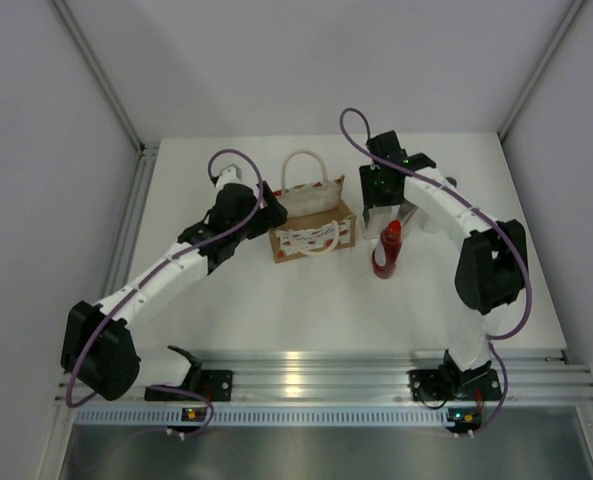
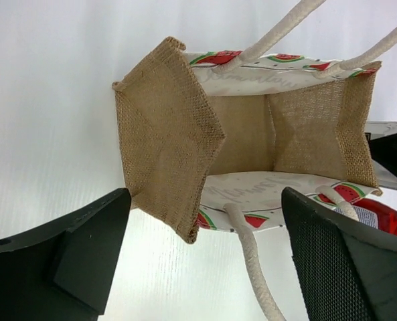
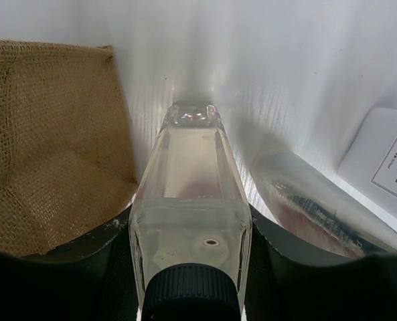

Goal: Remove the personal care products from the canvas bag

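Left wrist view looks into the coarse-woven canvas bag [image 2: 252, 134], its tan mouth gaping at frame centre, cream rope handles trailing; the left fingers [image 2: 84, 261] stand spread apart, holding nothing. Right wrist view shows the right fingers [image 3: 118, 261] clamped on a clear, square-shouldered bottle [image 3: 191, 200] with a ribbed dark cap. From above, a red bottle [image 1: 387, 250] stands on the white table [image 1: 276, 310], right of the bag.
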You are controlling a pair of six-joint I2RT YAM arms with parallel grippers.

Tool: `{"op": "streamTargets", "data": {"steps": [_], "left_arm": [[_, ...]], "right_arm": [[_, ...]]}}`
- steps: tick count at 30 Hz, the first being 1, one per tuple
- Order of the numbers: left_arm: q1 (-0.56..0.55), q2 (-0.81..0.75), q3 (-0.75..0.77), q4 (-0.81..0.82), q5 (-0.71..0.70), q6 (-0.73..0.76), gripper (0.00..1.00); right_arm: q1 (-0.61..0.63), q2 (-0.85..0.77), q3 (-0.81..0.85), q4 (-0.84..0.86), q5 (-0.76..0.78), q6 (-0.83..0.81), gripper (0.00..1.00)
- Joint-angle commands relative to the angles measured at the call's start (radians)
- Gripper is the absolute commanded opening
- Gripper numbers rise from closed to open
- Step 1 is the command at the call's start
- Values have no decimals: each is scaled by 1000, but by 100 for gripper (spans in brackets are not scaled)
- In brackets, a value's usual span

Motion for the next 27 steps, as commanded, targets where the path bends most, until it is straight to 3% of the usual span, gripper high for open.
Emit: {"op": "streamTargets", "data": {"steps": [1,6,10,11,12,21,27], "left_arm": [[3,-67,92,-53,-35,63,99],[1,-170,170,-196,-92,120,98],[3,-271,205,-282,-153,174,98],[1,-309,207,-297,-166,182,98],[1,-329,207,-311,-186,189,99],[3,-477,213,-530,-299,278,98],[3,-503,227,-653,-436,356,99]], "right_arm": [[13,-54,36,127,11,7,48],[13,-54,45,127,8,7,51],[13,-68,54,122,5,6,60],[13,-73,54,122,4,6,93],[13,-80,54,122,2,6,99],[13,-185,88,84,25,-5,100],[13,-349,82,78,31,-34,99]]}}
